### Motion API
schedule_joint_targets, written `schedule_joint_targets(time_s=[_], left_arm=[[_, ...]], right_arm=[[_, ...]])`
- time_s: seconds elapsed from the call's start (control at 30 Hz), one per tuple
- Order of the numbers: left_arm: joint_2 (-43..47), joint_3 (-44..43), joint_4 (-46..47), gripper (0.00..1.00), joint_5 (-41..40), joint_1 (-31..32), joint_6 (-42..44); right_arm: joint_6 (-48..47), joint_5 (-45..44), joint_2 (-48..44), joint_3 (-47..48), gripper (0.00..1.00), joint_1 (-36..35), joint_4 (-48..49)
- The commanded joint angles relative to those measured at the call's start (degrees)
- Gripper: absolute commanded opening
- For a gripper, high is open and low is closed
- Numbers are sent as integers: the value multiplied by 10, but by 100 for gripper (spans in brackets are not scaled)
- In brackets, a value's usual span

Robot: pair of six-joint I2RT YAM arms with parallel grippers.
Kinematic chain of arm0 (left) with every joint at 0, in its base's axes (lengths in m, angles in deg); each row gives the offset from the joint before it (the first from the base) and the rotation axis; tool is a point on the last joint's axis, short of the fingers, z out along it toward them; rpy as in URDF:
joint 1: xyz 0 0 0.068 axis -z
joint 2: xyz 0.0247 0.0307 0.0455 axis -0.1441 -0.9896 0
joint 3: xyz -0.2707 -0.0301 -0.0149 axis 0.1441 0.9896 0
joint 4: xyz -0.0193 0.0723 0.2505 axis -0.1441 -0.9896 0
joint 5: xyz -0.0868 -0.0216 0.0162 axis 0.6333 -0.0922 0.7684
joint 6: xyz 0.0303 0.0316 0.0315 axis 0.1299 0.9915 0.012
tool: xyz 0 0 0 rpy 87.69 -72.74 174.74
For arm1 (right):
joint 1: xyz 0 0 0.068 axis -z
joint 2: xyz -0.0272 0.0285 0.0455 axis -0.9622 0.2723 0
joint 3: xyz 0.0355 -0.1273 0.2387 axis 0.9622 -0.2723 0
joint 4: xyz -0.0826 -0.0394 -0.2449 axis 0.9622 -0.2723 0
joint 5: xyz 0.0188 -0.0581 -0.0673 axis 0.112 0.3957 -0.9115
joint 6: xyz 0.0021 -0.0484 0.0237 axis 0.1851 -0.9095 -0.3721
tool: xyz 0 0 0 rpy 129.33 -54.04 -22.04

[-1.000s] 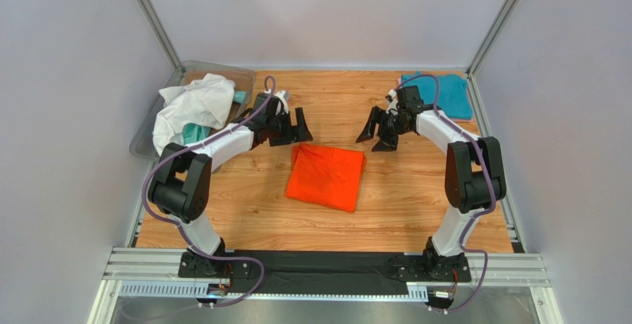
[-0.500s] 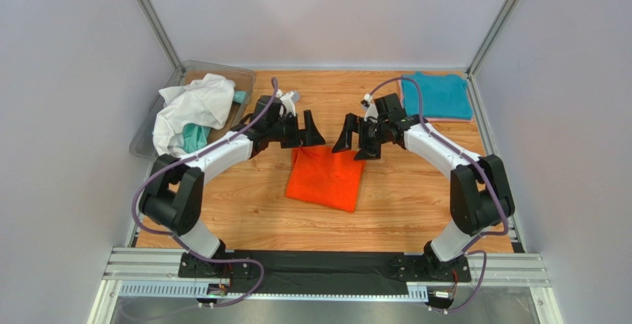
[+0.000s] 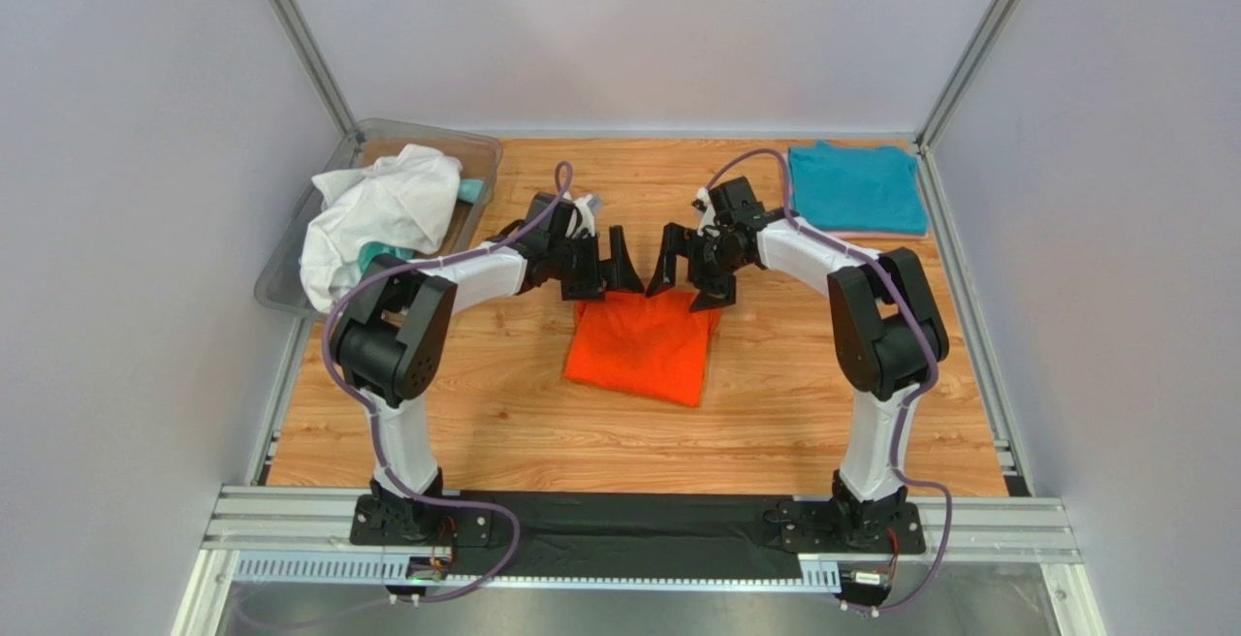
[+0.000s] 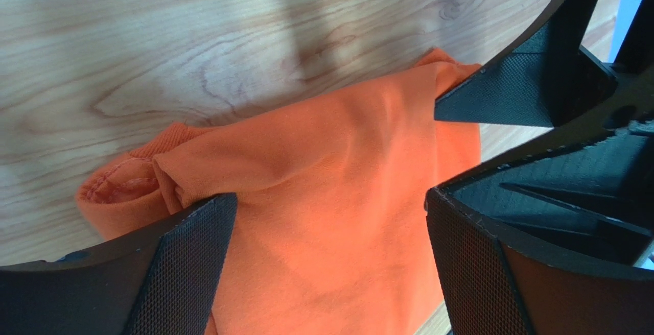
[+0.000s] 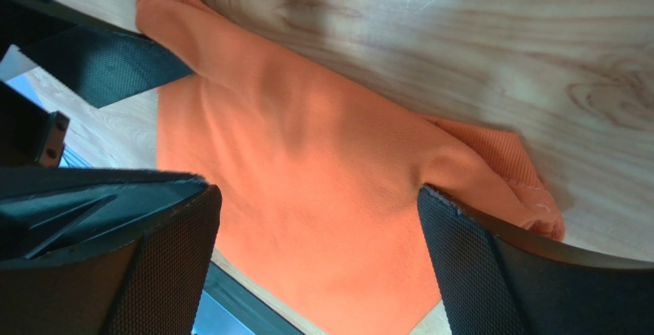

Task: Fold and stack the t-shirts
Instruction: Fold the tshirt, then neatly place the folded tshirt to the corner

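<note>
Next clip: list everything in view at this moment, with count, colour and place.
orange shirt: 1, orange, folded, mid-table
teal shirt: 1, teal, folded, far right corner
white shirt: 1, white, crumpled, draped over the bin
teal cloth: count unclear, teal, in the bin under the white shirt
bin: 1, clear plastic, far left
table: 1, wood grain
left fingers: 2, black, open, at the orange shirt's far edge
right fingers: 2, black, open, at the same edge, facing the left ones
</note>
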Motion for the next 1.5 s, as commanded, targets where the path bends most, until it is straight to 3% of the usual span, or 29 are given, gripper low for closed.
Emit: schedule_joint_targets(time_s=[0.0, 0.17, 0.3, 0.47, 0.6, 0.67, 0.77, 1.0, 1.23, 1.47], left_arm=[[1, -9, -2, 100, -21, -5, 10], [57, 12, -9, 100, -27, -5, 17], [150, 24, -25, 100, -38, -5, 17], [347, 64, -108, 100, -113, -5, 37], [494, 117, -196, 100, -205, -5, 45], [606, 154, -241, 100, -246, -6, 29], [677, 204, -287, 100, -263, -7, 15], [808, 279, -377, 100, -324, -7, -33], [800, 294, -370, 100, -312, -7, -39], [792, 292, -371, 100, -305, -7, -38]], right_arm=[[-29, -51, 16, 33, 100, 2, -14], [-50, -70, -11, 51, 100, 1, -39], [-76, -109, -120, 56, 100, -7, -76], [-80, -188, -278, 14, 100, -12, -107], [-46, -268, -422, -78, 100, -12, -115], [-20, -304, -474, -144, 100, -11, -95], [-2, -307, -505, -196, 100, -10, -74], [22, -185, -464, -273, 100, -10, -4], [29, -218, -334, -251, 99, -53, 33], [37, -232, -194, -196, 90, -88, 43]])
